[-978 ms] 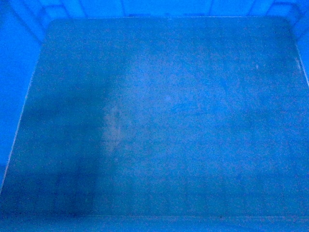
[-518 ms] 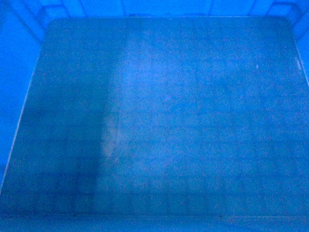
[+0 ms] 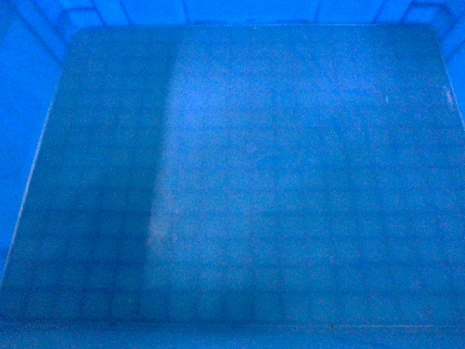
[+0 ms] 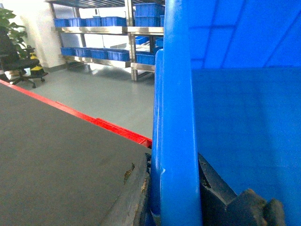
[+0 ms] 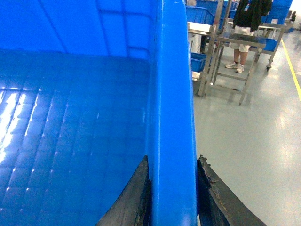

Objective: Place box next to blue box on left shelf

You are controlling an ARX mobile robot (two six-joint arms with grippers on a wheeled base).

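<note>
Blue plastic: the head view is filled by the inner floor of the box (image 3: pixel 247 182), its faint square grid and rounded far corners visible, with nothing inside it.
Change since a second ago: the lighter band across the floor is now wider and its dark edge is shifted left; the pale smear is lower. The box outline is almost unmoved in the frame.
Meaning for the task: it is judged that the box is being carried and turned relative to the lighting, so transport is under way and placement is not yet done.
Left pincer (image 4: pixel 176 197): it is clamped on the box's left wall, one dark finger inside and one outside the rim.
Right pincer (image 5: pixel 171 197): it is clamped on the box's right wall in the same way, a finger on each side.
Box position: it is held between both arms, close beneath the head camera.
Left wrist view only: a grey surface (image 4: pixel 61 160) with a red edge is seen just beside the box, and racks of blue bins (image 4: pixel 99 21) stand well apart.
Right wrist view only: grey floor (image 5: pixel 254 141), metal trolleys and a standing person (image 5: pixel 247 19) are shown.
Roller shelf: it is seen in no view.
</note>
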